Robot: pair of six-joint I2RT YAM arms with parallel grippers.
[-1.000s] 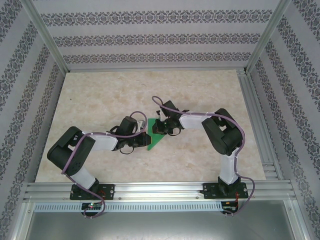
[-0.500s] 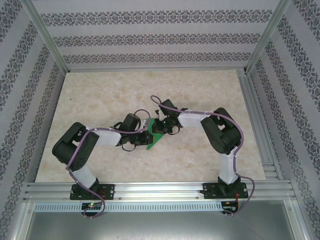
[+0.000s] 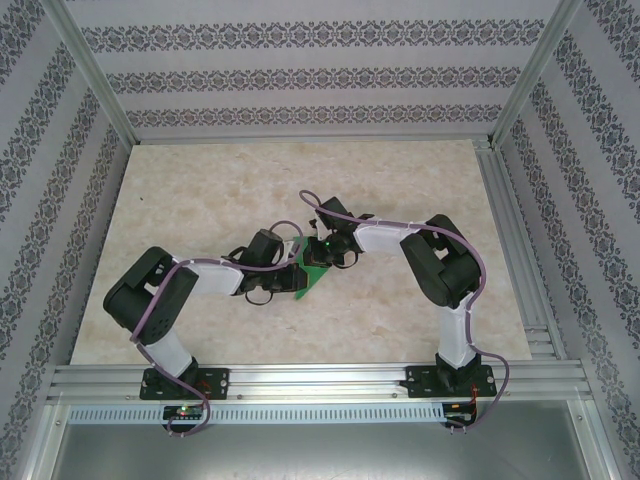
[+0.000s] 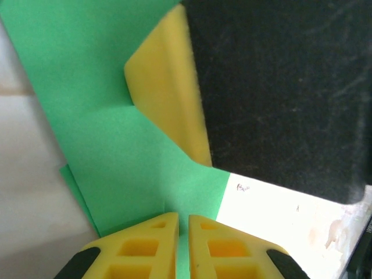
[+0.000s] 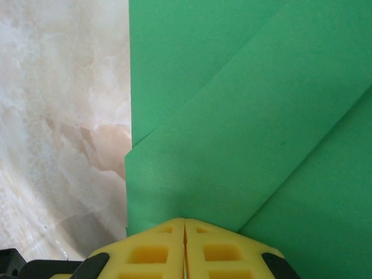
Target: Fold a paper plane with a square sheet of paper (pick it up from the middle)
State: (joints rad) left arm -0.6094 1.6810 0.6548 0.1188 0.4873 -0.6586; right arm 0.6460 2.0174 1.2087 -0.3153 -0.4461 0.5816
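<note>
The square sheet of paper [image 3: 314, 277] is bright green, folded into layers and tapering to a point, near the middle of the table. My left gripper [image 3: 295, 280] meets it from the left and my right gripper [image 3: 322, 258] from the right. In the left wrist view my left gripper [image 4: 183, 224] is almost closed with its tips on the paper [image 4: 116, 157]. A thin green slit shows between the jaws, and I cannot tell if paper is pinched there. A yellow finger of the right gripper [image 4: 165, 87] rests on the sheet ahead. My right gripper [image 5: 185, 224] is shut, tips at a folded edge of the paper [image 5: 244, 116].
The marble-patterned table top [image 3: 200, 200] has free room all around the paper. Aluminium frame rails [image 3: 510, 230] run along the right side and the near edge. Patterned walls close the back and sides.
The left arm has shifted right, bringing its gripper further over the paper's left part, so less green shows in the top view. The right gripper has hardly moved.
</note>
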